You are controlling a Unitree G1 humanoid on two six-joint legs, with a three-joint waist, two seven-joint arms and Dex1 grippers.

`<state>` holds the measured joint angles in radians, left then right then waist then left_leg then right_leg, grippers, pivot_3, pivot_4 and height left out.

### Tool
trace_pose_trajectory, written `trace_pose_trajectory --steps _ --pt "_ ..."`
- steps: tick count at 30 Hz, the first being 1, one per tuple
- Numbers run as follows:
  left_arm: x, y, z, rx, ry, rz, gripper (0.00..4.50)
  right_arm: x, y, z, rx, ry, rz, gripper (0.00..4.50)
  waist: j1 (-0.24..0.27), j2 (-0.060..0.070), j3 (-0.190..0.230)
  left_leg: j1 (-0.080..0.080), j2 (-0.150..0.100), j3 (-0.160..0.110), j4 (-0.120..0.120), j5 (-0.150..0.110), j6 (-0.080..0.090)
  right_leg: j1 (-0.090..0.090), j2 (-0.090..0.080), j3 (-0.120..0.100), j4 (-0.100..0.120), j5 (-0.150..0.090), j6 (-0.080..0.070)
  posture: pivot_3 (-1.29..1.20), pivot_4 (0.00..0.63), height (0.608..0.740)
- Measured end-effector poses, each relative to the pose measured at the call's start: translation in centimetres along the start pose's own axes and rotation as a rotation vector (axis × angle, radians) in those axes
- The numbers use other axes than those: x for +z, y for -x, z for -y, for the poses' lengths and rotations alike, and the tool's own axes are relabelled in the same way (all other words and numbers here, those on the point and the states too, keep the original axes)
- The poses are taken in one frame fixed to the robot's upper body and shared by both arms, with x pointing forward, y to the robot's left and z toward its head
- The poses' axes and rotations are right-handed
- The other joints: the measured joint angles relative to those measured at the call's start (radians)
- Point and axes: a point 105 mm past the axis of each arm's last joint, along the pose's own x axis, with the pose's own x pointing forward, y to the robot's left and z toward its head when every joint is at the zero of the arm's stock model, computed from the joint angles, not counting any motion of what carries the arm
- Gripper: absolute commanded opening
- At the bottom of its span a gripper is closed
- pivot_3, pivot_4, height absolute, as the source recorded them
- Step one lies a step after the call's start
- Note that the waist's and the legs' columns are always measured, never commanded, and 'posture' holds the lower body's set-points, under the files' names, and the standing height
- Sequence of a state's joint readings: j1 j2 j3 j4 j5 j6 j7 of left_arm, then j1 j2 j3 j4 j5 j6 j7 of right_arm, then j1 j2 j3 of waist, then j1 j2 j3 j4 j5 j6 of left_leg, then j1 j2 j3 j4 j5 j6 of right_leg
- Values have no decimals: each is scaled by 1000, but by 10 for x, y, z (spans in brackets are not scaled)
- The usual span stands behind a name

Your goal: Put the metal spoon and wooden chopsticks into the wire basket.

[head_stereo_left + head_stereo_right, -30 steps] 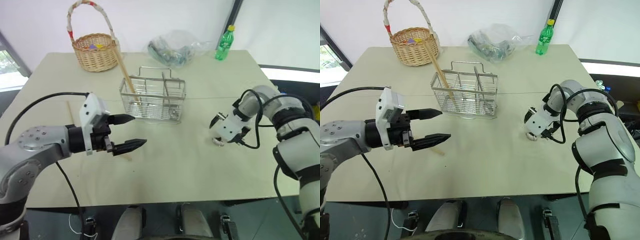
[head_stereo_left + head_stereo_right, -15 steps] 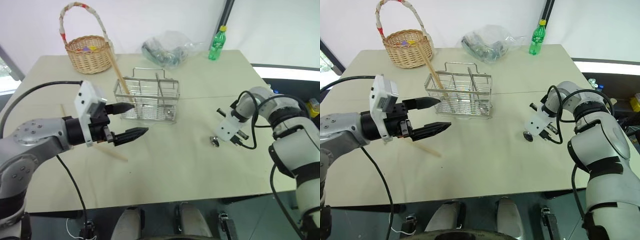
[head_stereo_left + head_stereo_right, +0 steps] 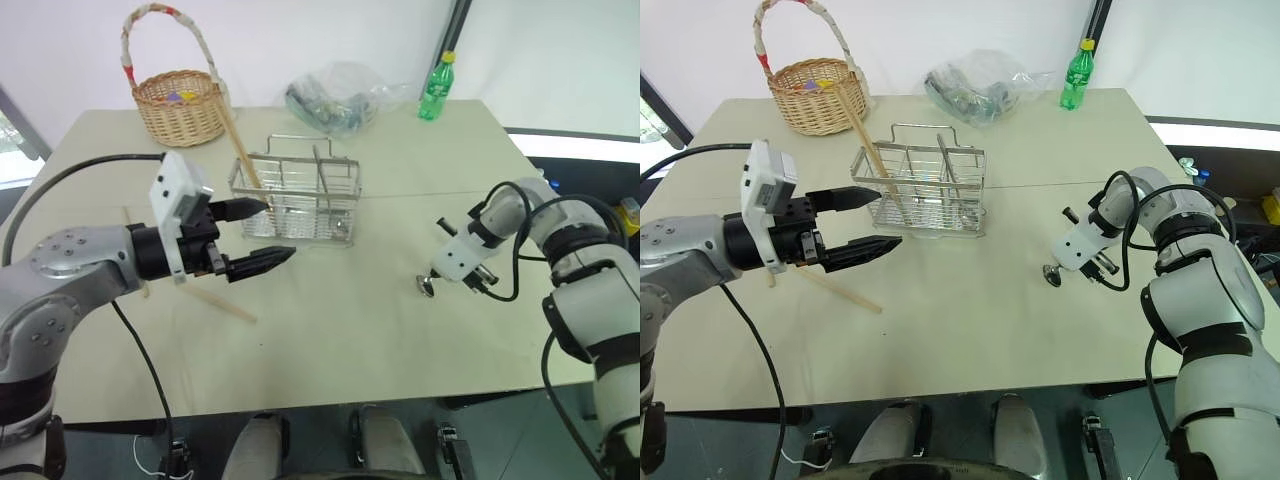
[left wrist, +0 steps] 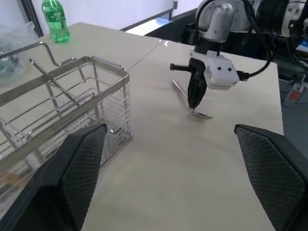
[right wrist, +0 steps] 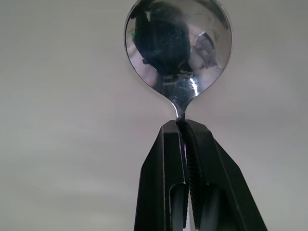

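Metal spoon [image 5: 178, 53] first: my right gripper [image 5: 185, 126] has its two black fingers pressed together on the thin neck just behind the bowl, so the spoon is pinched between them. Its bowl sits low over the table [image 3: 400, 340], touching it or just above; I cannot tell which. This spot is well to the right of the wire basket [image 3: 296, 200], out on open tabletop, and the gripper points steeply down at it.

One of the wooden chopsticks [image 3: 240, 142] already stands tilted in the left end compartment of the wire basket, its upper end leaning away toward the wicker basket [image 3: 184, 102] behind. Another chopstick [image 3: 218, 303] lies flat on the table in front of and to the left of the wire basket, partly under my left gripper [image 3: 257, 234].

My left gripper hangs in the air just in front of the wire basket's left end, its fingers spread wide apart and holding nothing, pointing roughly level toward the basket.

Behind the wire basket, near the far edge of the table, lie a crumpled clear plastic bag [image 3: 340, 95] and, further right of it, a green bottle [image 3: 432, 88] standing upright.
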<state>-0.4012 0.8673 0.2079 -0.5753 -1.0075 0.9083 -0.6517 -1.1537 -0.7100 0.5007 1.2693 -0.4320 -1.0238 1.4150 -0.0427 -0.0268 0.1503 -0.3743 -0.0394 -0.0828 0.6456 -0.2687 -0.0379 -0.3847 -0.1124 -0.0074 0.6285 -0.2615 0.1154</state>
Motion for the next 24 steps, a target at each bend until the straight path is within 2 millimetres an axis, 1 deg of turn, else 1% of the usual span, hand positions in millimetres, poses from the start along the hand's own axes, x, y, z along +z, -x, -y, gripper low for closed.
trace_pose_trajectory --steps 2,4,6,8,10,11,12,16,18,21,24 --pt "0 0 -2 -4 1 -2 4500 6 5 5 -39 -32 60 90 0 0 0 0 0 0 0 0 0 0 0 0 0 0 0 0 150 666" --pt "5 0 -6 -7 -12 6 4500 16 14 16 -121 -92 161 90 1 0 1 0 2 -1 0 0 0 0 0 0 0 0 0 0 150 666" --pt "12 0 -9 -4 -40 23 4500 32 27 28 -222 -159 286 90 3 1 1 0 2 -1 0 0 0 0 -1 0 0 0 0 0 150 666" --pt "14 1 -11 -5 -49 27 4500 45 42 34 -280 -211 387 90 8 2 2 -2 2 -1 0 0 0 -2 -1 0 0 0 0 0 150 666" --pt "14 2 -15 4 -54 25 4500 61 62 38 -322 -288 507 90 19 2 2 -3 1 -1 0 0 0 -3 -2 0 0 0 0 0 150 666" --pt "14 2 -18 12 -57 26 4500 73 78 40 -349 -345 597 90 27 2 2 -4 2 -1 -1 -1 1 -4 -2 0 -1 0 -1 0 150 666" --pt "14 3 -20 16 -57 25 4500 78 86 42 -361 -367 633 90 29 2 2 -4 2 -1 -1 -1 1 -4 -2 0 -1 0 -1 0 150 666" --pt "19 4 -25 28 -78 36 4500 104 123 50 -423 -539 872 90 35 1 2 -6 2 -1 0 -1 1 -5 -5 -1 -3 0 -1 0 150 666" --pt "19 5 -27 29 -83 37 4500 110 138 54 -466 -619 973 90 36 1 1 -7 2 -1 0 -1 1 -4 -5 -1 -7 0 -1 0 150 666" --pt "18 6 -30 40 -80 33 4500 116 153 64 -524 -704 1089 90 34 1 1 -10 1 -1 0 -1 1 -6 -5 -1 -9 0 -1 0 150 666" --pt "21 7 -34 46 -91 41 4500 123 169 86 -632 -753 1202 90 28 1 1 -14 2 0 0 -1 1 -11 -5 -1 -9 1 -2 0 150 666"
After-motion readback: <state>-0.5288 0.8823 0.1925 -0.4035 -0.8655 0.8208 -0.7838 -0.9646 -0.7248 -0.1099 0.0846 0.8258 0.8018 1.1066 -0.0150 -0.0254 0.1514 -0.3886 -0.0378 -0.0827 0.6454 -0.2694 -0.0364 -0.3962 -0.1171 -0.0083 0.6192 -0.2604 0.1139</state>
